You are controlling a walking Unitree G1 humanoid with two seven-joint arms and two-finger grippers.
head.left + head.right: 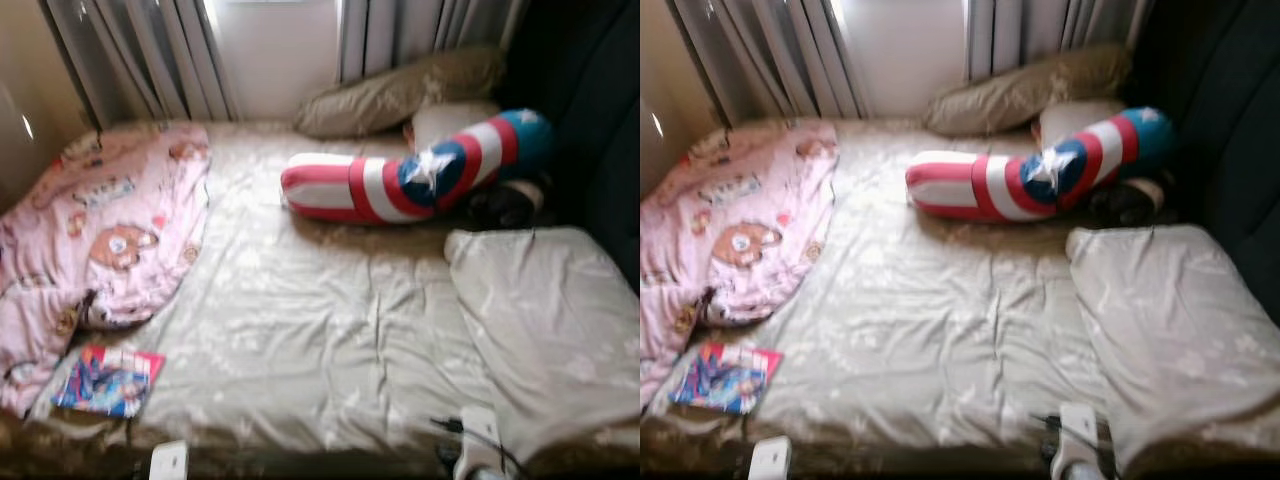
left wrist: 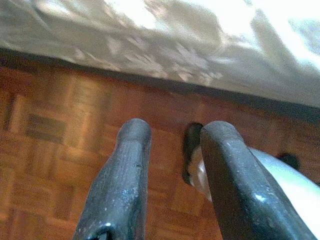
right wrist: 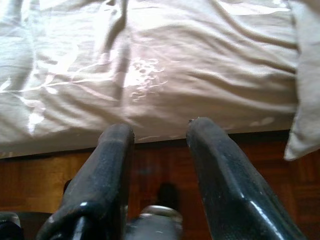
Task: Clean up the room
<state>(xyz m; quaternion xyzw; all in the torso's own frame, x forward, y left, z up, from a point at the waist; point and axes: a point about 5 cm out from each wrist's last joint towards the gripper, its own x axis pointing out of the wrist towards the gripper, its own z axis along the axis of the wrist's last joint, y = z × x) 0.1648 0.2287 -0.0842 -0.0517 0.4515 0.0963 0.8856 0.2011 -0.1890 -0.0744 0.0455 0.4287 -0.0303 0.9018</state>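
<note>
Nearest to me, the left gripper (image 2: 167,165) hangs released over the parquet floor (image 2: 55,130) at the foot of the bed, its two black fingers apart with nothing between them; the left wrist view adds a pale rounded part of the robot behind one finger, which the head views do not explain. The right gripper (image 3: 157,150) is likewise released, fingers apart, just beside the mattress edge, and its wrist view shows the beige sheet (image 3: 165,65) overhanging the floor.

In the head views, one bed (image 1: 330,320) fills the scene. At its near left corner lies one picture book (image 1: 108,381), flat, with a red, blue and white cover, its far edge touching the pink blanket. That one pink blanket (image 1: 105,225), printed with cartoon figures, is bunched along the left side from near to far. At near right lies one beige pillow (image 1: 550,320), tilted and matching the sheet.

Farther, right of centre, one long bolster (image 1: 410,180) striped red and white, with a blue disc and white star, curves toward the right. Behind it I count two more pillows: one olive-beige (image 1: 400,92) against the far curtains (image 1: 140,55), one pale (image 1: 450,120) touching the bolster.
</note>
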